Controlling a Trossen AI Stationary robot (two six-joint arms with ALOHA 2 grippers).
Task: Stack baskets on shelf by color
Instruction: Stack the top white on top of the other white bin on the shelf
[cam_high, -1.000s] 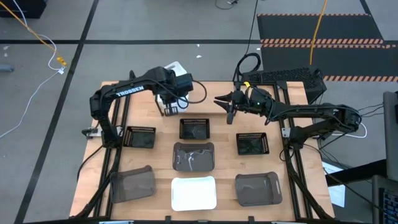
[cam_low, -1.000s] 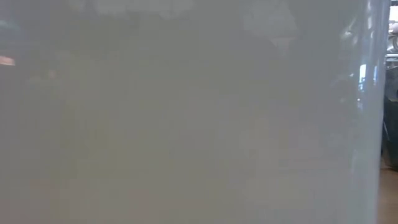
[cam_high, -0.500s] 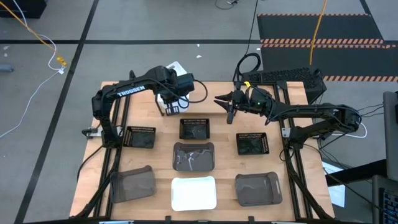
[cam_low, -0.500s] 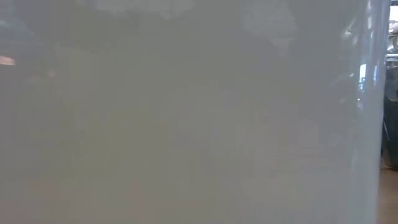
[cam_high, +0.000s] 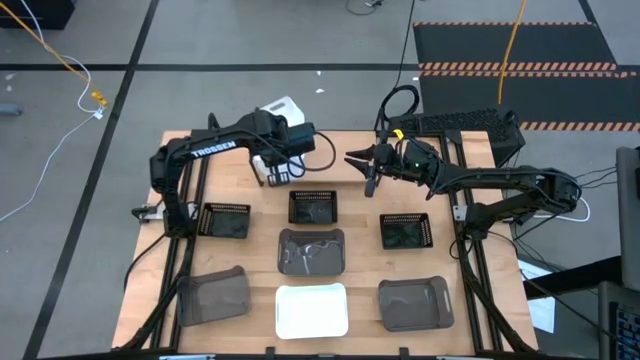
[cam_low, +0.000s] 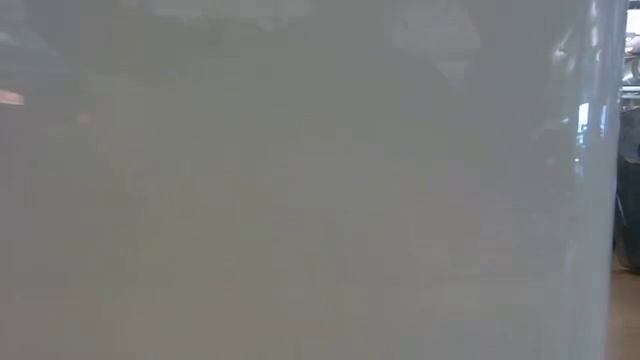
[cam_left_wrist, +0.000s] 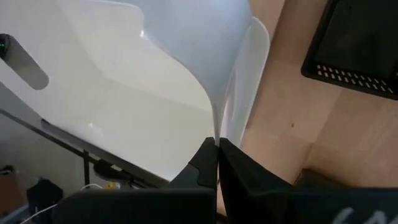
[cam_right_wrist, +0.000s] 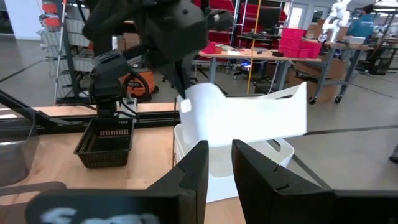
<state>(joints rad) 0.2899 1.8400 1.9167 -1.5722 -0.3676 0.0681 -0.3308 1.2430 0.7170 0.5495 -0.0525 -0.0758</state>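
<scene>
At table's far edge, left hand (cam_left_wrist: 217, 149) pinches white basket (cam_right_wrist: 249, 115) rim (tilted), above second white basket (cam_right_wrist: 249, 163).

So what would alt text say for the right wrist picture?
The left hand pinches the rim of a tilted white basket above another white basket. The right hand waits near them, fingers apart. A black basket sits on the table beyond.

— How is the scene lit?
— Evenly, from overhead; only soft shadows are cast on the worktop (cam_high: 250, 260).
— And sharpness?
— The low view is filled by a pale, featureless blur.
</scene>
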